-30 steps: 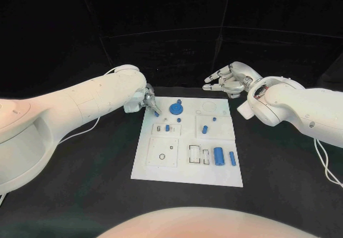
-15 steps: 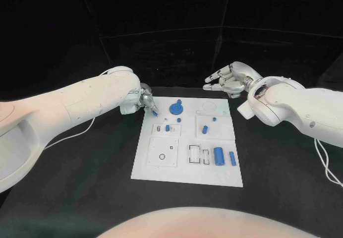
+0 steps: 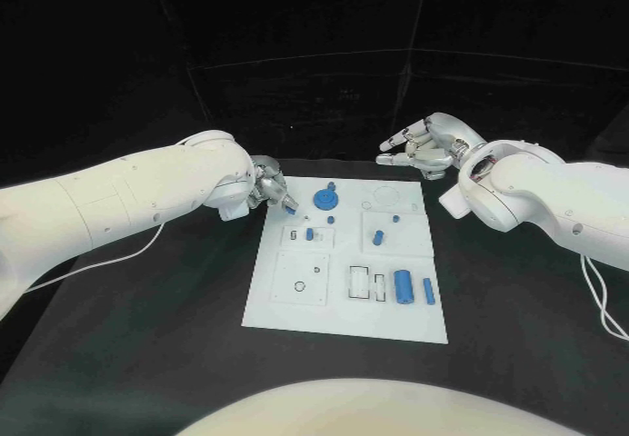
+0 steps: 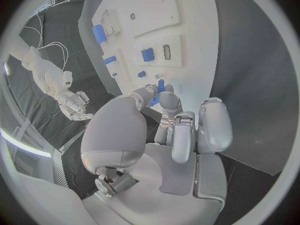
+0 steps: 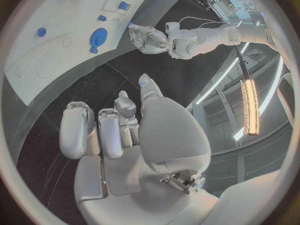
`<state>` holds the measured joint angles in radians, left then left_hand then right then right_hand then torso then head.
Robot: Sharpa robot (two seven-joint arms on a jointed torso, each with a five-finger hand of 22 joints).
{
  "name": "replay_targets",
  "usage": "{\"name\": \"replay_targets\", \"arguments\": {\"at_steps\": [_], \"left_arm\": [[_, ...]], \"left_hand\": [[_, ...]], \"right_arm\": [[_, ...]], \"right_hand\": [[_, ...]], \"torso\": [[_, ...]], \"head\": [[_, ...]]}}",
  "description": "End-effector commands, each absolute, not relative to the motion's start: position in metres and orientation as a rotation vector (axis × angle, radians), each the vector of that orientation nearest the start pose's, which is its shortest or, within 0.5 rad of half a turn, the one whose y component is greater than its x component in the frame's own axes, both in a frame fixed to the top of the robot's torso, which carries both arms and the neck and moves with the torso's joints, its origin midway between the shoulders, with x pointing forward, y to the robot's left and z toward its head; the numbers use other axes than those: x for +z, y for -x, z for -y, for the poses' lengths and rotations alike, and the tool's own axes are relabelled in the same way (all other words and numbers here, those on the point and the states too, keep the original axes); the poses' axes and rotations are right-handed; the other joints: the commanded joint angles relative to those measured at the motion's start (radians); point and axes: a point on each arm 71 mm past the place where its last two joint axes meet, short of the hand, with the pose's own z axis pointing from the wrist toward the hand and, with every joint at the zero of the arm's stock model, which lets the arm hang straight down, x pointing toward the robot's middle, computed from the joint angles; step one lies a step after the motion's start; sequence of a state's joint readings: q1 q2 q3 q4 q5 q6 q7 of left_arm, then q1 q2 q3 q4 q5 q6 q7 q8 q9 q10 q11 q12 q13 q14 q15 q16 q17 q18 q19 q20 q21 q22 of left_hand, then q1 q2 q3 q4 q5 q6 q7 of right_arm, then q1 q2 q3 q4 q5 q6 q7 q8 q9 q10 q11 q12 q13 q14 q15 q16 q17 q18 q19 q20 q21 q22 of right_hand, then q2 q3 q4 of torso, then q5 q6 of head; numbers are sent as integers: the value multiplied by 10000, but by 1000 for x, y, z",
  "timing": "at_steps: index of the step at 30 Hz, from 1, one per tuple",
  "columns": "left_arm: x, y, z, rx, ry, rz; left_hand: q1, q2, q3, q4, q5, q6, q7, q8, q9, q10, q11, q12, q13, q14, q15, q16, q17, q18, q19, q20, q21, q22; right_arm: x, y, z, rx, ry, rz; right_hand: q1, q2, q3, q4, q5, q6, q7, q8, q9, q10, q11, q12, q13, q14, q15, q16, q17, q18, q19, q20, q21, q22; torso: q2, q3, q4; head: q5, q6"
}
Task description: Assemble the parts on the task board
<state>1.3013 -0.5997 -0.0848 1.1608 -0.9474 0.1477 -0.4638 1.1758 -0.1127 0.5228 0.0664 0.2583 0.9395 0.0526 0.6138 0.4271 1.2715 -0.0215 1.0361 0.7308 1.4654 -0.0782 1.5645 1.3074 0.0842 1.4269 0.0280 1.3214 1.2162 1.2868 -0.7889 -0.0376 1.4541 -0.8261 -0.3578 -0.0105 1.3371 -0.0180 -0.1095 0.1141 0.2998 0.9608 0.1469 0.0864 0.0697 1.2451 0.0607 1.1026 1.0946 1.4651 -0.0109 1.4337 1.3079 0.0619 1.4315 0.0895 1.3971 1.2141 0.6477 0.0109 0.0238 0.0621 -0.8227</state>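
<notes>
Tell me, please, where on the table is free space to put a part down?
Bare black table lies left of the task board, and more right of it under the right hand. The board's far left corner is crowded: the left hand pinches a blue part.

**Clerk:** Boards and tables?
**Checker:** One task board [image 3: 302,309], on one table [image 3: 157,318].
**Clerk:** Blue parts?
**Checker:** Nine counted.
- One pinched part [image 3: 288,210], between the fingers [image 3: 278,194] of the left hand [image 3: 266,180].
- One round part [image 3: 328,195], just beside those fingers.
- Three tiny pegs: near peg [image 3: 329,218], far peg [image 3: 392,218] and one right behind the round part.
- Two short pieces: near piece [image 3: 309,233] and far piece [image 3: 376,238].
- One thick cylinder [image 3: 403,284] and one slim cylinder [image 3: 427,290], both well apart from any fingers.

**Clerk:** Hands?
**Checker:** Two: the left hand, and the right hand [image 3: 422,145], which holds nothing and has its fingers spread.
</notes>
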Motion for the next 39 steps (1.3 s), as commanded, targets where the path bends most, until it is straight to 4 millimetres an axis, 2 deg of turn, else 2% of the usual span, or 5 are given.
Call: {"name": "replay_targets", "arguments": {"at_steps": [1, 5, 16, 21, 39], "left_arm": [[-208, -544, -197, -4663, 3867, -22104], [-215, -534, -199, -4664, 3924, -22079], [-230, -516, -203, -4518, 3738, -22577], [-231, -514, -200, -4576, 3643, -22670], [-240, -513, -195, -4088, 3082, -23379]], "left_hand": [[-165, -82, 1629, -1569, 362, 148, -11, 61, 28, 165, -49, 98, 110, 1054, -57, 63, 2634, -83, 96, -15, 59, 37], [-220, -126, 1654, -1596, 496, 189, -25, 68, 29, 212, -61, 113, 143, 1054, -67, 63, 2634, -87, 104, -23, 72, 60], [-267, -163, 1656, -1607, 564, 226, -37, 80, 32, 274, -71, 173, 241, 1054, -72, 63, 2634, -93, 116, -29, 91, 89], [-291, -172, 1651, -1602, 577, 238, -42, 84, 33, 297, -74, 196, 277, 1054, -74, 63, 2634, -93, 116, -30, 90, 89], [-370, -192, 1620, -1578, 589, 275, -67, 100, 37, 364, -88, 250, 359, 1054, -81, 63, 2634, -102, 130, -34, 116, 131]], "right_arm": [[-146, -516, 198, 9824, -3913, -16579], [-146, -517, 199, 9816, -3912, -16599], [-147, -517, 199, 9790, -3913, -16610], [-147, -517, 200, 9779, -3914, -16612], [-147, -517, 199, 9782, -3912, -16615]], "right_hand": [[-26, 44, -59, 3, 20, 25, 11, 37, -16, -16, -4, 8, 10, 526, -74, -33, 223, 90, -62, -34, -33, -11], [-26, 44, -59, 3, 20, 25, 11, 37, -16, -16, -4, 8, 10, 526, -74, -33, 223, 90, -62, -34, -33, -11], [-26, 45, -73, 5, 32, 27, 11, 39, -15, -24, -4, -1, -5, 526, -74, -39, 217, 87, -56, -34, -28, 1], [-26, 45, -73, 5, 32, 27, 11, 39, -15, -24, -4, -1, -5, 526, -74, -39, 217, 87, -56, -34, -28, 1], [-26, 45, -73, 5, 32, 27, 11, 39, -15, -24, -4, -1, -5, 526, -74, -39, 217, 87, -56, -34, -28, 1]], "torso": [[0, 4, 5], [8, -5, 7], [13, -10, -13], [21, 1, -21], [13, -2, -13]], "head": [[37, 0], [45, -6], [63, -29], [65, -38], [54, -88]]}}
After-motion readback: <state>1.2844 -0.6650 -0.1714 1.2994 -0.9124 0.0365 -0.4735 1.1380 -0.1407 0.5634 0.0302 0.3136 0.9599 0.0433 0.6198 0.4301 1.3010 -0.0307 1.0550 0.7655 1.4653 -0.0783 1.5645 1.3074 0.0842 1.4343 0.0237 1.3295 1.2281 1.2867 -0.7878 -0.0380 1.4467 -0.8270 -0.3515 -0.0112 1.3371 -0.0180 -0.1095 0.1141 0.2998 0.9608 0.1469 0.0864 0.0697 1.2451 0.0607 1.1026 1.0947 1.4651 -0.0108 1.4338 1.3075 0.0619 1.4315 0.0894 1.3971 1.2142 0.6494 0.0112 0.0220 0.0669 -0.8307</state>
